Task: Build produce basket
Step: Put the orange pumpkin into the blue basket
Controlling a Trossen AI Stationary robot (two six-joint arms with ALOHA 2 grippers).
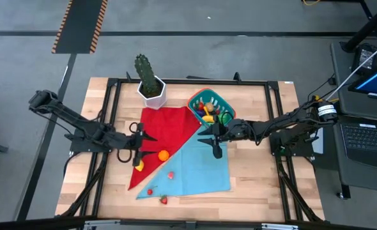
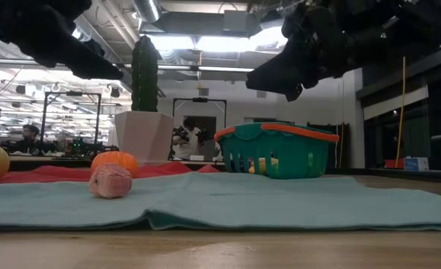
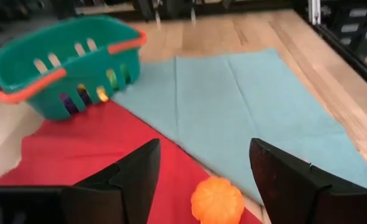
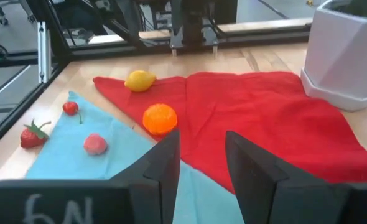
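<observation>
The teal basket (image 1: pixel 209 108) with an orange-red rim stands at the far middle of the table and holds several pieces of produce. An orange (image 1: pixel 163 154) and a lemon (image 1: pixel 138 165) lie on the red cloth (image 1: pixel 172 128). A pink fruit (image 1: pixel 170 174) and a cherry (image 1: pixel 150 191) lie on the teal cloth (image 1: pixel 201 166), and a strawberry (image 1: pixel 164 200) lies on the wood. My left gripper (image 3: pixel 205 168) hangs open just above and left of the orange (image 3: pixel 218 200), holding nothing. My right gripper (image 4: pixel 202 155) hovers near the basket, narrowly open and empty.
A white hexagonal pot with a cactus (image 1: pixel 151 89) stands at the far edge, left of the basket. A black frame (image 1: pixel 112 115) runs round the wooden tabletop. A person (image 2: pixel 184 138) shows in the room behind the table.
</observation>
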